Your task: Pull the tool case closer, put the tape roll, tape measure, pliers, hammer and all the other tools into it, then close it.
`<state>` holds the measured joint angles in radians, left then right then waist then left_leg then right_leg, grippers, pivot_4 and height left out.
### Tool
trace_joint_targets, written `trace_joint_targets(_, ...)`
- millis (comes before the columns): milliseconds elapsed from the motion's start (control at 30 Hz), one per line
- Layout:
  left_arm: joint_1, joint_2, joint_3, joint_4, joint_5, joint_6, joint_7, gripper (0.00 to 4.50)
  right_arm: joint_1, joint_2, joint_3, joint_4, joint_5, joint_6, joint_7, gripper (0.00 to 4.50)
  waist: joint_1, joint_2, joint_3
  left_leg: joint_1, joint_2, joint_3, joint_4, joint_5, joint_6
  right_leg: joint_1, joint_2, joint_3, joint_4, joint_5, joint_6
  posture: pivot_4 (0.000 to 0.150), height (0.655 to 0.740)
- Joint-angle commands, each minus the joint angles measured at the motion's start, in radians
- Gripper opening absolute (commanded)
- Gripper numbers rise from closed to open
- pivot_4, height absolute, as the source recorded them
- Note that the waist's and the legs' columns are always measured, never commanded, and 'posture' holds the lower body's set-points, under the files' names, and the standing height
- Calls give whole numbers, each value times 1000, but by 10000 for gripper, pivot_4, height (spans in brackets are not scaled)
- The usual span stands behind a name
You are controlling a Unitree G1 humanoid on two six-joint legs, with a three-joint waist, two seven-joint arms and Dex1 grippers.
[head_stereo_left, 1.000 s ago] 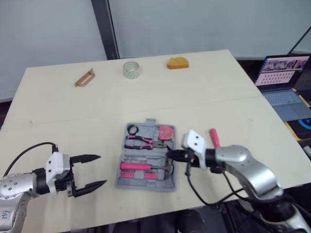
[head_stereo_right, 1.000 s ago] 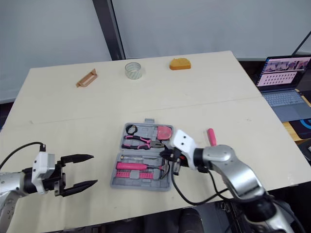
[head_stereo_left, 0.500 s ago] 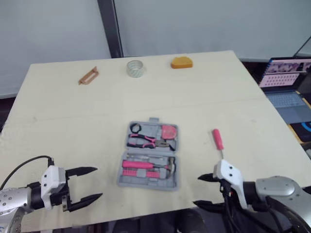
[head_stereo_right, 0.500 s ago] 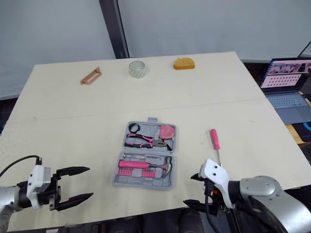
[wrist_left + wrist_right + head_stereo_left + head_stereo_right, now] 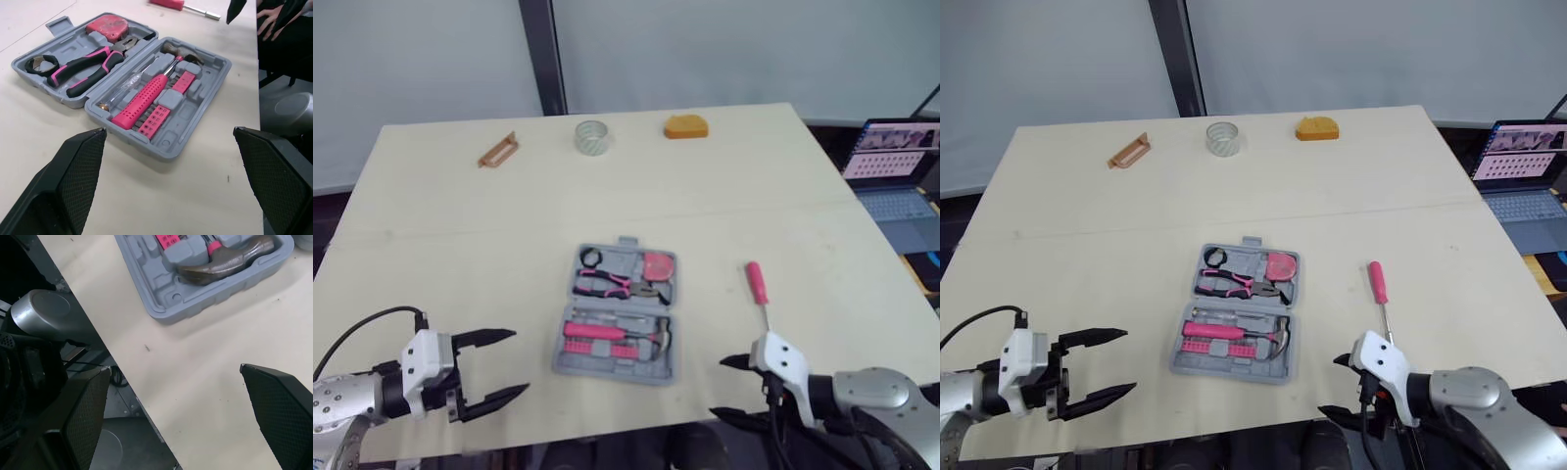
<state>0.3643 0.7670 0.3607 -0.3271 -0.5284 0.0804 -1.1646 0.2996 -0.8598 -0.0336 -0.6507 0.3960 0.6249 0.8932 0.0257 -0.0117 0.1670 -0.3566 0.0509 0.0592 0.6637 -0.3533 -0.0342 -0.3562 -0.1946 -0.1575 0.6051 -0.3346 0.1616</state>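
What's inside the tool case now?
The open tool case holds pliers, a red tape measure, a black ring, a hammer and a pink bit holder. Whatever sits beneath them is covered.

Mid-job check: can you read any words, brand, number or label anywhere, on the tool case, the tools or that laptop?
No text can be read in these pictures.
Laptop screen: rows of small items, too small to read.
Tape measure in the tool case: no legible label.
Tape roll: no print can be made out.
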Motion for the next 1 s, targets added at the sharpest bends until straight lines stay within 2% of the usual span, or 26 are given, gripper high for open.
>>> trace_joint_targets(33,-90,24,-69,-85,-76,66,-25,45000,23,37,-47,-5,-8,-17,-64,44727,6,1,1,0,0,0,1,0,0,0,0,0,0,0,0,1500,7400)
trace_joint_targets(267,-183,17,-159,-21,-57,40,-98,45000,88,113,-132,-89,9,37,-178,44727,-3,3,2,0,0,0,0,0,0,0,1,0,-1,1,0,1500,7400)
trace_joint_targets(400,-218,4,-178,34,-33,-9,-117,45000,78,202,-225,-157,50,142,-305,44727,-1,4,2,0,0,1,1,0,0,0,0,1,0,1,0,1500,7400)
trace_joint_targets(600,-252,-24,-203,85,-11,-49,-121,45000,-52,265,-315,-99,73,316,-447,44727,-1,5,3,0,0,1,1,0,0,0,0,1,0,1,0,1500,7400)
trace_joint_targets(1000,-263,-53,-211,109,12,-83,-94,45000,-310,305,-321,78,63,509,-570,44727,-3,6,4,-1,0,1,1,0,0,-1,0,1,1,1,0,1500,7400)
